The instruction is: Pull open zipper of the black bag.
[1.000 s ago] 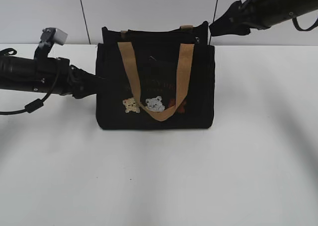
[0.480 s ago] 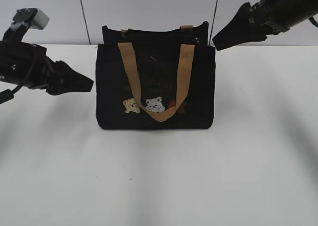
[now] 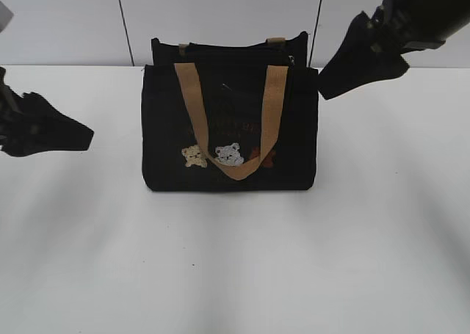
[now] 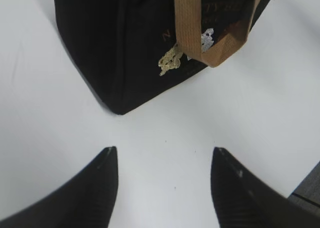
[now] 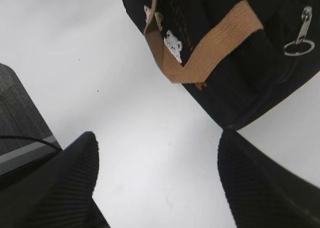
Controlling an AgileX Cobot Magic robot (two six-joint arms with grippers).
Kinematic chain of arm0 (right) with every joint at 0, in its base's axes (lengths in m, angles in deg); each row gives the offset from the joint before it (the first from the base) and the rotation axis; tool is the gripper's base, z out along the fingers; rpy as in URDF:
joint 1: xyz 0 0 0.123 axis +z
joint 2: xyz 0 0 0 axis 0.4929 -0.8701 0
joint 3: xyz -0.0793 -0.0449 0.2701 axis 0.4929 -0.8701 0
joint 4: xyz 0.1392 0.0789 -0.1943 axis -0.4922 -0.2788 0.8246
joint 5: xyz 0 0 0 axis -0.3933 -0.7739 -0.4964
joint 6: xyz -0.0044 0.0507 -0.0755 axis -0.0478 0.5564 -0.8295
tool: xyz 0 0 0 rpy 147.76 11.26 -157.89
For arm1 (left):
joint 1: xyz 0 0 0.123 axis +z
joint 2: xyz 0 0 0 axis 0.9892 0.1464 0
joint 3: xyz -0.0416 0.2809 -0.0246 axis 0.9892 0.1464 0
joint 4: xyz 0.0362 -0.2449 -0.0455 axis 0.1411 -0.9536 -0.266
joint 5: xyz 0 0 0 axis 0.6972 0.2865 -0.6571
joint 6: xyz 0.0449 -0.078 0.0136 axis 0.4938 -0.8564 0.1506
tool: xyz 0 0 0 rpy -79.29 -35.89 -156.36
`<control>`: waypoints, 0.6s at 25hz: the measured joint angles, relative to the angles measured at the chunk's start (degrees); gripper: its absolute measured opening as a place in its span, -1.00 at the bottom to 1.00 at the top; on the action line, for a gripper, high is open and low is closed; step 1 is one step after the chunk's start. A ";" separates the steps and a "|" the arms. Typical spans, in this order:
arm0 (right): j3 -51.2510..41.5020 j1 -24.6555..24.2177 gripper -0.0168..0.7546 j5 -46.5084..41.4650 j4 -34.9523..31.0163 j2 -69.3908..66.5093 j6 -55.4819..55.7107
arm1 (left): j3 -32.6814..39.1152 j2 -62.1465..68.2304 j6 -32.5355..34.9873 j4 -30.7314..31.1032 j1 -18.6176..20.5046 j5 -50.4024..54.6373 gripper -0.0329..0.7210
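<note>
Plainly, the worktop (image 3: 235, 275) is the biggest thing in view, white and bare around the black bag (image 3: 165, 128), which stands upright between the two sets of fingers and well apart from the left set only. It looks like soft fabric, light and boxy, likely to slump or slide if tugged from one side only, so it wants steadying at one end while the other end is pulled. Its tan handle (image 3: 273, 106) droops over the front and is not the part to take. The left fingers (image 4: 162, 188) are spread, empty, raised well out to the left of the bag. The right fingers (image 5: 157, 183) are spread too, empty, above the bag's far end. Smallest is the zipper (image 5: 300, 37): its silver pull with ring hangs there, thin, hard and probably slippery; pinch the ring.
</note>
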 joint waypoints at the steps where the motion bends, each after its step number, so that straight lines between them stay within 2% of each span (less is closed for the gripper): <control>1: -0.17 0.35 0.49 -0.89 0.85 1.00 1.23 | 0.00 -2.01 -3.11 2.31 0.00 0.76 0.26; 4: -2.90 0.41 0.49 -0.84 1.68 4.89 4.04 | 0.00 -7.56 -10.54 9.16 0.00 3.18 0.26; 15: -26.96 0.58 0.49 3.52 2.83 29.47 11.96 | 0.06 -33.14 -32.98 27.25 0.00 15.49 0.26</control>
